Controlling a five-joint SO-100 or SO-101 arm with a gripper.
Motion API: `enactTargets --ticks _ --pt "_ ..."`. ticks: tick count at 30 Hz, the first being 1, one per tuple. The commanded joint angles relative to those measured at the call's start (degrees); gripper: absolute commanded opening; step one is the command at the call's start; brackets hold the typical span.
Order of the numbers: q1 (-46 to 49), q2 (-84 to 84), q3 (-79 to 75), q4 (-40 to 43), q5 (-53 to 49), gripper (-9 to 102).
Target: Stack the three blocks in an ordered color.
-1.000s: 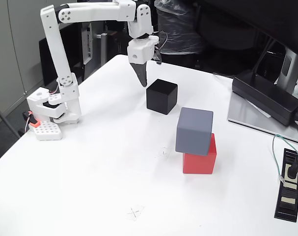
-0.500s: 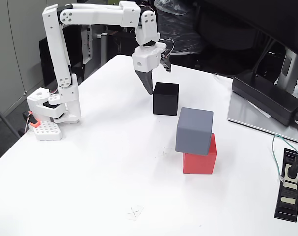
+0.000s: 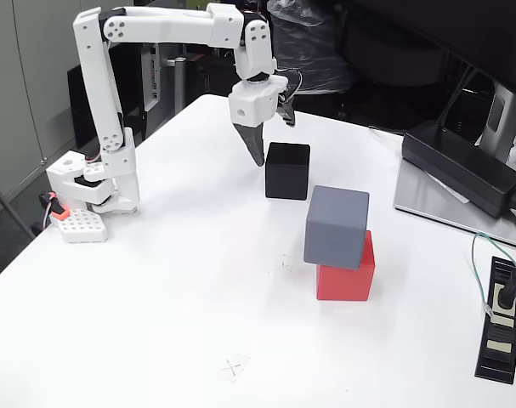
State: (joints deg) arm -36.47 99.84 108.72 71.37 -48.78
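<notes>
Black block: sits on the white worktop, behind the two-block stack and apart from it — the one cube not yet stacked.
Stack: grey block rests on the red block, shifted left so it overhangs the red one's left edge.
Gripper: tip points down just beside the black block's upper left corner, seemingly touching or nearly so; the jaws are wide apart, with the second dark finger visible behind and to the right.
Handling: plain matte cube with flat faces and sharp edges — it looks rigid, probably light, and not slippery or fragile.
Where to hold: two opposite side faces, near mid-height or a little above, jaws square to the faces so it does not twist.
Risk: the grey block is already off-centre, so a heavy or skewed placement on top could tip the stack.
Nearby: a long black power brick lies at the right, well clear.
</notes>
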Motion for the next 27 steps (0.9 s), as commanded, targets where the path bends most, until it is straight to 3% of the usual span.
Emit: enactTargets --ticks 1,8,18,27 --pt "3.16 0.26 -0.44 0.88 -2.55 40" --pt "8.00 0.18 -0.35 1.23 -10.02 40" --pt "1.49 -7.82 -1.67 0.09 -11.87 40" --pt "1.85 -15.03 -10.99 -1.05 -12.04 40"
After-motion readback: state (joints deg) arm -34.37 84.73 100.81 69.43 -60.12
